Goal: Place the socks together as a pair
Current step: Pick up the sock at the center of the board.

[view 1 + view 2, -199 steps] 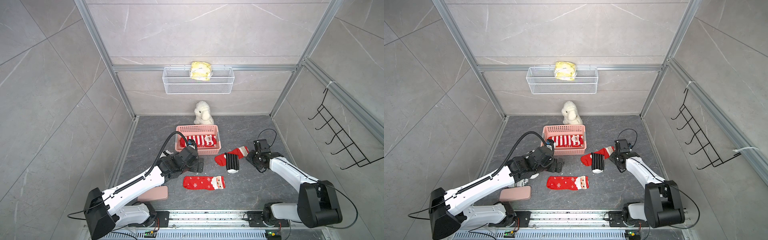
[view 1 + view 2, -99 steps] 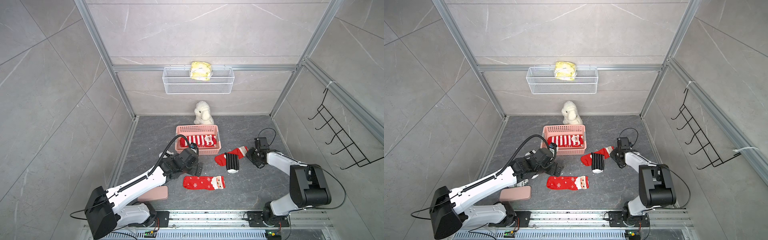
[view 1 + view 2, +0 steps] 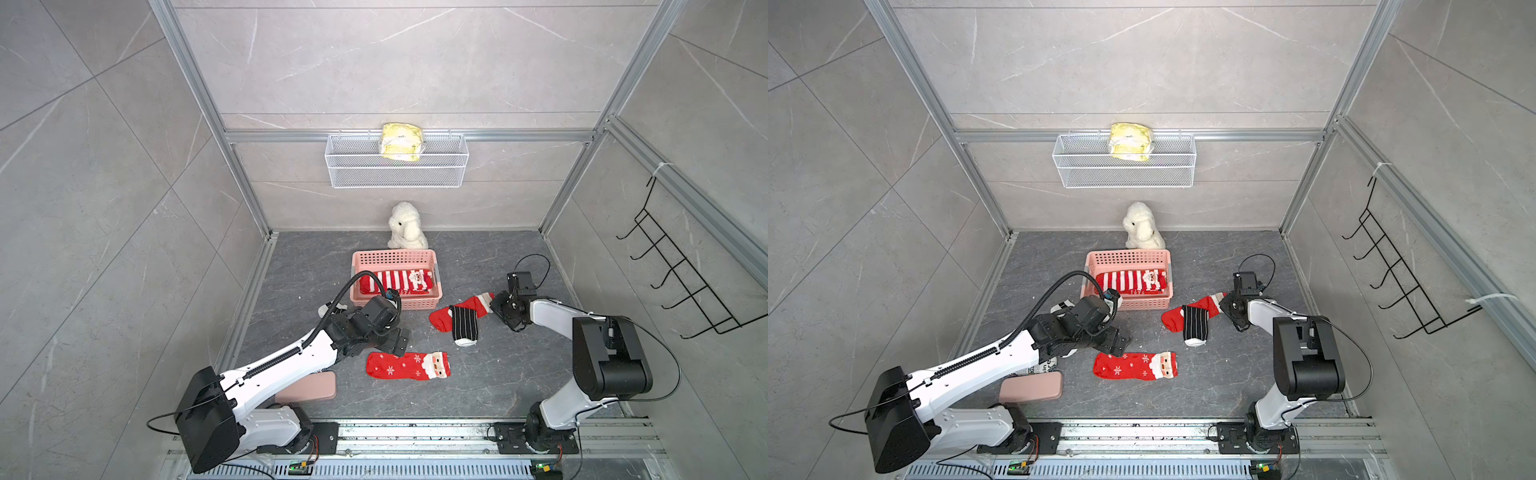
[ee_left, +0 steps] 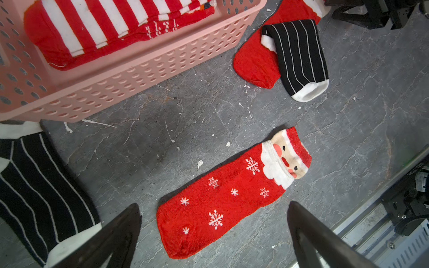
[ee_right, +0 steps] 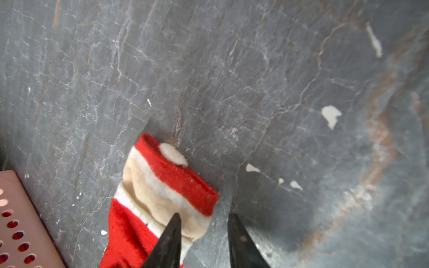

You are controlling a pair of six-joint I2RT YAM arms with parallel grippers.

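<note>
Left claw (image 4: 214, 206) hung spread wide over the red snowflake Santa fabric sock (image 3: 405, 365) flat on grey tabletop (image 3: 503, 374), right claw (image 5: 204, 216) half-spread astride the cuff of the matching red sock (image 5: 162, 185), not yet pinching, likely to pull it from under the black striped sock (image 3: 464, 328).

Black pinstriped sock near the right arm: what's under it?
A red Santa sock lies crosswise beneath the black pinstriped sock; its toe and cuff stick out either side. Its midsection is covered.

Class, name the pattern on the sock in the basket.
Red-and-white stripes; sock clearest in left wrist view.
</note>
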